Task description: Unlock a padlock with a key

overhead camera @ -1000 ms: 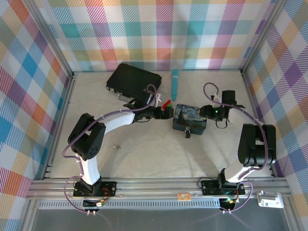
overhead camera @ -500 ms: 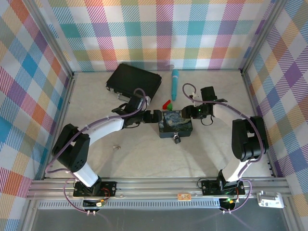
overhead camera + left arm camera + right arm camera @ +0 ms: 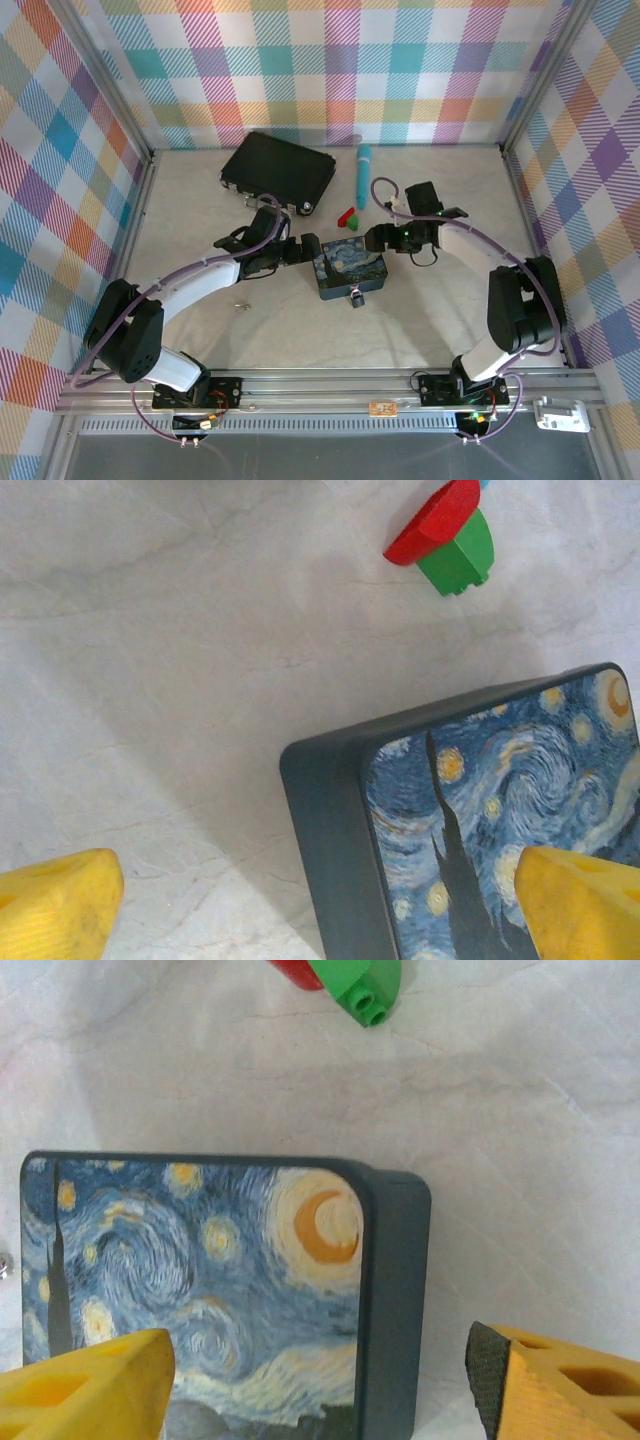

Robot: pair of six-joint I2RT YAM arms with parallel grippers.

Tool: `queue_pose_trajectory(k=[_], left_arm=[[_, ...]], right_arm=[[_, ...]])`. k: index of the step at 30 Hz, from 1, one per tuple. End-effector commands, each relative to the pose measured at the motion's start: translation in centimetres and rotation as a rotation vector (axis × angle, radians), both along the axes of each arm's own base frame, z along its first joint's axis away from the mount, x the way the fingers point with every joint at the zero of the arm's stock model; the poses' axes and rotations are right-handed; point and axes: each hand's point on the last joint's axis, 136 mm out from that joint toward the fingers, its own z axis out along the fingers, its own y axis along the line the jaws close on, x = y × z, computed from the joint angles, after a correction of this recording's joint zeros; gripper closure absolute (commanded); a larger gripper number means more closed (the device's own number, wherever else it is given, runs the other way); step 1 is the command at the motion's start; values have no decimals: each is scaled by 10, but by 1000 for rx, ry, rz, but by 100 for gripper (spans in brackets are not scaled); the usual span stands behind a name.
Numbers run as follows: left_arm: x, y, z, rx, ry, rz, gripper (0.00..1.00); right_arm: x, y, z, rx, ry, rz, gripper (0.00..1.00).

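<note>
Padlock is sitting against the starry-night box's near edge, while the key is lying well apart on the table. Left gripper and right gripper are hovering with fingers spread wide at opposite box ends.

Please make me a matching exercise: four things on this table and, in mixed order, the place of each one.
Things:
1. black rectangular case
2. teal pen
3. small dark padlock
4. red and green blocks

Places:
A. at the near side of the blue-and-yellow painted box
B. at the back, left of the pen
C. between the pen and the box
D. at the back, right of the case

Pairs: 1-B; 2-D; 3-A; 4-C
</note>
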Motion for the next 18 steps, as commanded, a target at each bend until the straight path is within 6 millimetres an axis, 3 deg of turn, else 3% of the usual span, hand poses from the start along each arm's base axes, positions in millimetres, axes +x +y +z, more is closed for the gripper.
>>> queue_pose_trajectory(k=[1,6,9,13,18], left_arm=[[-17,-8,-4,-44,49,-20,0],[-31,-23,-15,-109,92,-28,4],[-32,-25,-18,-125,96,-10,5],[-30,-12,-22,-84,85,41,8],[-23,9,-24,-20,59,106,8]], right_arm=[[-26,3,-19,-17,78,42,24],[-39,25,-27,-24,81,115,30],[-41,36,-32,-42,87,146,38],[-38,61,-35,-37,95,164,45],[-22,95,-39,-66,80,168,46]])
